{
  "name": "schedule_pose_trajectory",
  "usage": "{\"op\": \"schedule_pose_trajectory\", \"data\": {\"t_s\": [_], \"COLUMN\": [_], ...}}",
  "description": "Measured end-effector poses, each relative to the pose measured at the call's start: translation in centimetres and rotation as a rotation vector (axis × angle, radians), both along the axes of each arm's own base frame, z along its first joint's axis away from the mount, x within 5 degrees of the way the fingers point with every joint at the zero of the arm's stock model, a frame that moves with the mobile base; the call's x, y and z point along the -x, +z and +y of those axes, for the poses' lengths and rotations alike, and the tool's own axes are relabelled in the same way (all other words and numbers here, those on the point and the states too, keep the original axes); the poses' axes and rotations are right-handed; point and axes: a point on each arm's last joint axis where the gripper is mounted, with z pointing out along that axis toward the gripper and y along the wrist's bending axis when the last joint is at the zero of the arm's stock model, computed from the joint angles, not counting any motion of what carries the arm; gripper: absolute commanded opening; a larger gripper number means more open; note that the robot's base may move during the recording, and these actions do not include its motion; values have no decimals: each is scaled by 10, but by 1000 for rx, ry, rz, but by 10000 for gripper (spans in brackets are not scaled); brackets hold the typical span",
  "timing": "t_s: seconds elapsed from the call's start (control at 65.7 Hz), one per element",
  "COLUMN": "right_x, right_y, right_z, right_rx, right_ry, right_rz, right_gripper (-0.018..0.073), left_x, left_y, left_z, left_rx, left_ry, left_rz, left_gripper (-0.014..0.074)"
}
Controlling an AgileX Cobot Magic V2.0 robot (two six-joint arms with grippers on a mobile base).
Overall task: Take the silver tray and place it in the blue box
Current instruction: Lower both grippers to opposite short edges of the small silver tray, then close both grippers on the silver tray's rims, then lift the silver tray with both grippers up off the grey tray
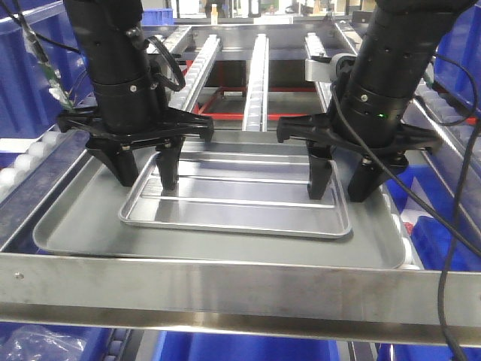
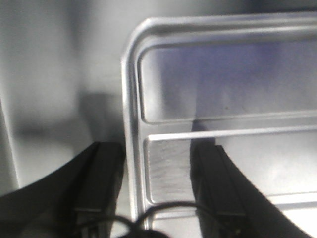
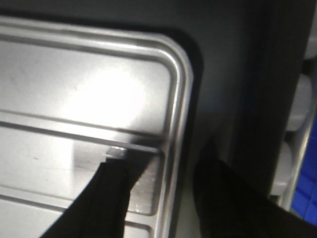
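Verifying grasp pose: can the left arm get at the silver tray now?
Probably yes: the left gripper is open, straddling the silver tray at its left rim, one finger inside, one outside; nothing between.

front: low, close, looking across | wrists: close, straight down | shared: silver tray (image 1: 240, 214)

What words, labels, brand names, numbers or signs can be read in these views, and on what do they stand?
None can be read in any view.
The silver tray, the larger grey tray under it, the steel front rail, the blue crate on the left, the left claw and the right claw show no lettering.
The green dot on the right arm is a light, not a sign.
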Motion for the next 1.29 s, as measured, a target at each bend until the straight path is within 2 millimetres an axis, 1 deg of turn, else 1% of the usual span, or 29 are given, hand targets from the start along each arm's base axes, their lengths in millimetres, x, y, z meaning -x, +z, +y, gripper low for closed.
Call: {"op": "schedule_pose_trajectory", "data": {"t_s": [0.061,0.122,0.213,0.228,0.304,0.319,0.35,0.396,0.609,0.715,0.776,0.822,0.882,0.943,0.958,0.974,0.989,1.095,1.187,1.202,1.293], "right_x": [0,0,-1,-1,-1,-1,-1,-2,-1,0,3,6,10,16,18,20,22,37,51,55,69], "right_y": [0,0,1,1,1,1,1,1,3,5,11,20,33,52,55,61,66,96,117,124,140], "right_z": [0,0,0,0,0,-1,-2,-2,-2,-3,-5,-7,-9,-11,-11,-12,-12,-17,-21,-22,-28], "right_rx": [-1,-1,-3,-3,-2,-1,1,-2,-3,6,11,12,11,3,7,4,5,5,2,1,18], "right_ry": [0,0,0,0,0,-3,-5,-10,-12,-8,-5,-4,-1,3,7,9,12,17,12,8,1], "right_rz": [-2,-2,-8,-8,-5,-3,-2,-3,-3,5,5,-9,-31,-73,-78,-93,-104,-165,-205,-215,-233], "right_gripper": [396,349,240,201,93,73,45,61,60,60,60,60,60,60,60,60,60,60,60,60,60], "left_x": [-1,-3,-5,-5,-5,-5,-5,-5,-6,-5,-3,0,4,11,12,14,17,34,49,55,72], "left_y": [-1,-1,-1,-1,-1,-1,-1,-1,-1,3,8,16,32,54,56,61,69,100,120,126,139], "left_z": [1,4,6,6,6,7,7,8,9,9,10,11,13,16,16,16,18,20,19,17,10], "left_rx": [8,10,12,10,3,1,1,4,5,12,18,27,47,72,74,80,86,101,112,117,126], "left_ry": [12,19,27,26,24,26,26,33,40,41,42,45,47,45,43,41,38,30,30,24,7], "left_rz": [5,6,6,6,6,8,7,9,9,3,-3,-9,-34,-76,-79,-88,-104,-160,-195,-206,-224], "left_gripper": [151,101,5,-18,-96,-109,-105,-101,-105,-105,-105,-105,-105,-103,-102,-102,-103,-103,-102,-103,-102]}}
